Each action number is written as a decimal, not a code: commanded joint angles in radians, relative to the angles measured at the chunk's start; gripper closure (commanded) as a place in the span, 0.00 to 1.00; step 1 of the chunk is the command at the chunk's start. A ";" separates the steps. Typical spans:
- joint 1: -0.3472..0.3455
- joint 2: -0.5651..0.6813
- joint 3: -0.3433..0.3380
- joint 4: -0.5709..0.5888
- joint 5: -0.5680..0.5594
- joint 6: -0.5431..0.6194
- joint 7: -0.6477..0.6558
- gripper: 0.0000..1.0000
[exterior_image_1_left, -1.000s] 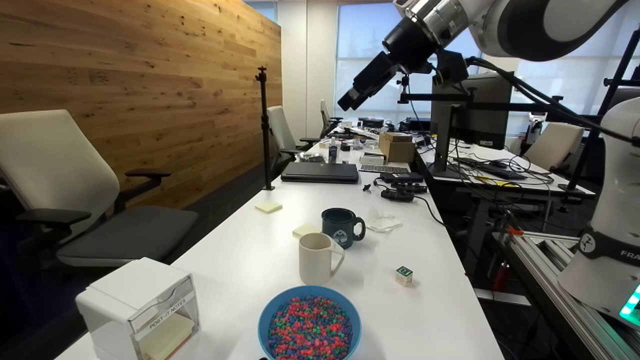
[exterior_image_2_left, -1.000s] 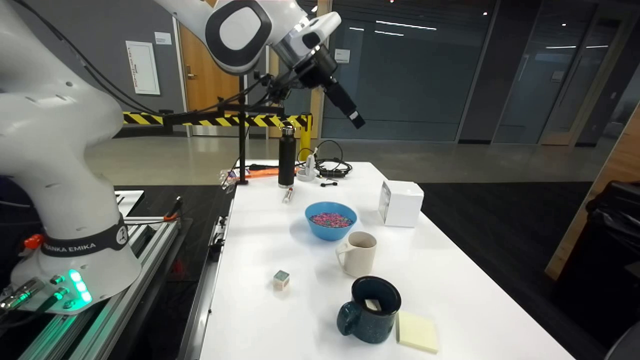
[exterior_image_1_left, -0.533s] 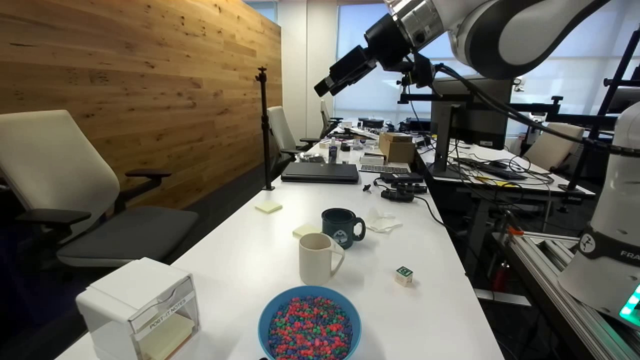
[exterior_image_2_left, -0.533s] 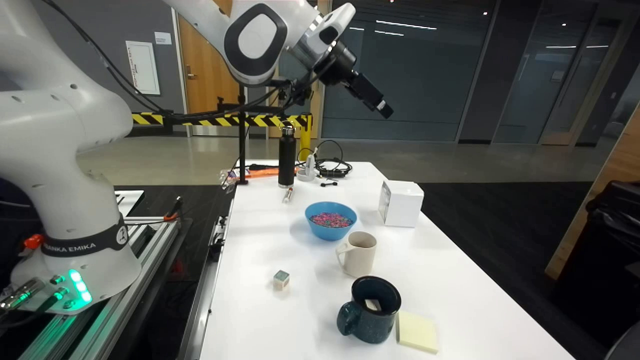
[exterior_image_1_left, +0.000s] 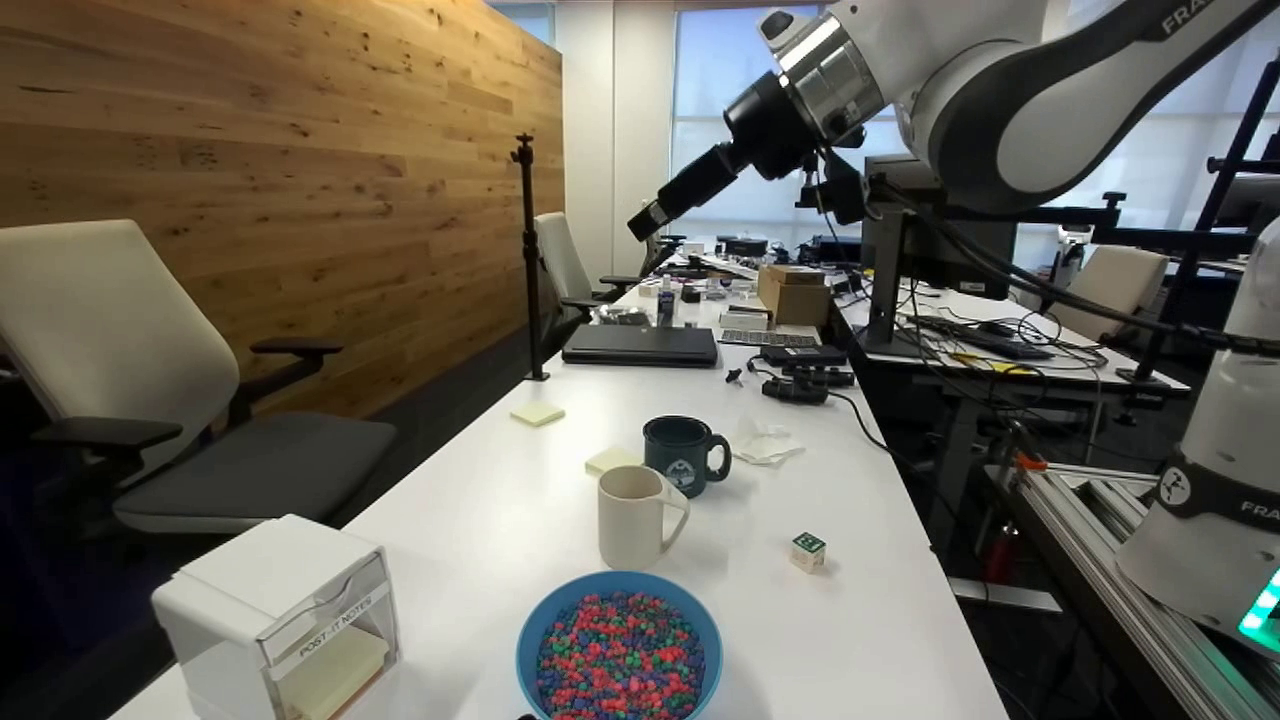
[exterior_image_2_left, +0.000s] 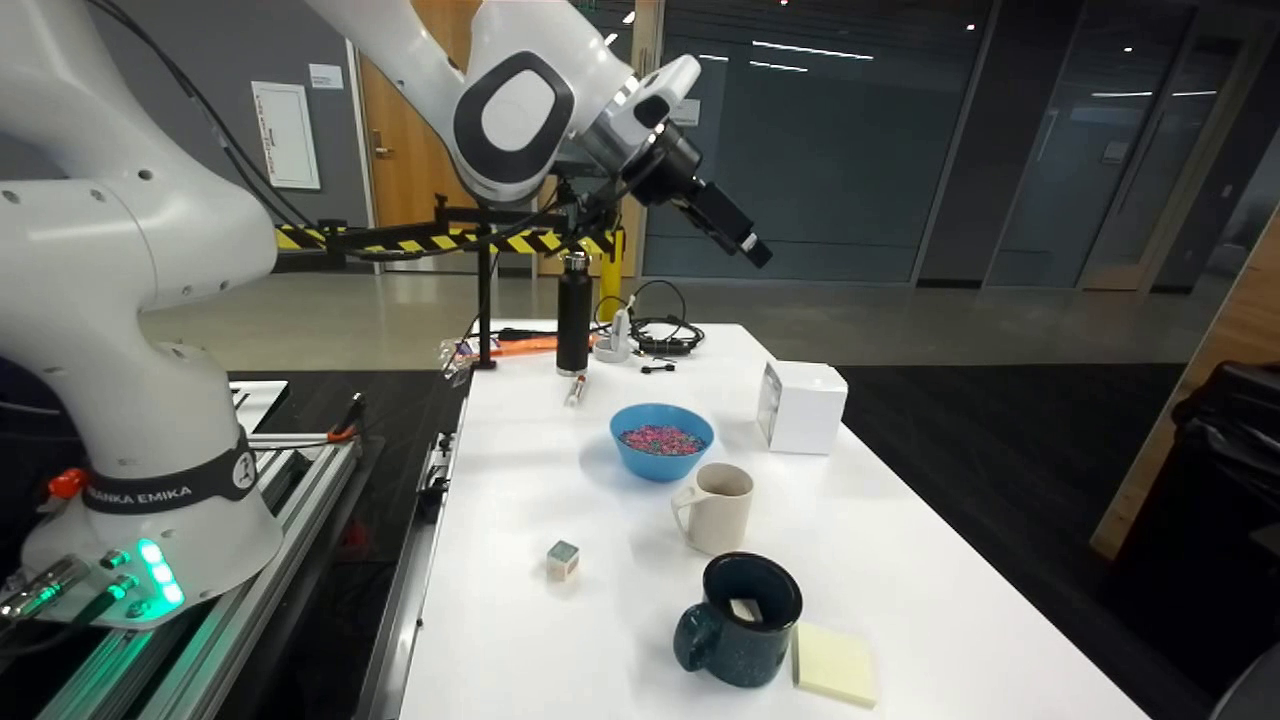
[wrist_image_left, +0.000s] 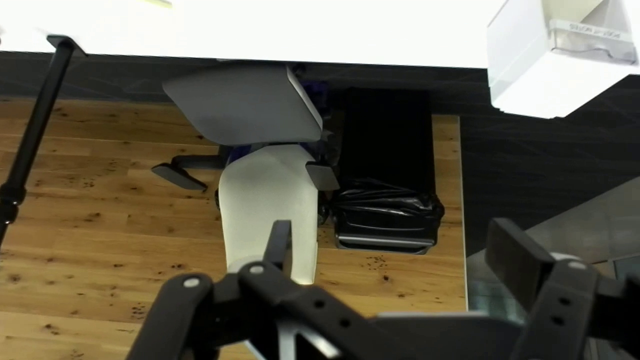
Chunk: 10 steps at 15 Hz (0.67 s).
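Lower than half a second ago, my end effector (exterior_image_1_left: 646, 221) hangs released, empty, above the worktop (exterior_image_1_left: 860, 640); well below stands the pale mug (exterior_image_1_left: 628, 525), upright, handle (exterior_image_1_left: 684, 508) facing the base-side edge (exterior_image_1_left: 962, 640).

The fingers (wrist_image_left: 517, 262), wide apart, hang in free air well above the worktop (exterior_image_1_left: 480, 535). Below, the bowl (exterior_image_2_left: 658, 467), cream mug (exterior_image_2_left: 722, 520) and dark mug (exterior_image_2_left: 750, 648) stand close in a row, little room between. A wider lane runs between that row and the cube (exterior_image_2_left: 562, 560), both mug handles (exterior_image_2_left: 697, 637) jutting into it. A gap parts bowl and box (exterior_image_2_left: 806, 410); a pole (exterior_image_1_left: 529, 260) rises at the worktop's edge.
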 joint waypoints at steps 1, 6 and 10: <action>-0.057 -0.013 0.076 -0.038 -0.007 0.013 0.011 0.00; -0.245 -0.007 0.254 -0.029 0.015 0.025 0.063 0.00; -0.318 0.002 0.333 -0.023 0.008 -0.019 0.065 0.00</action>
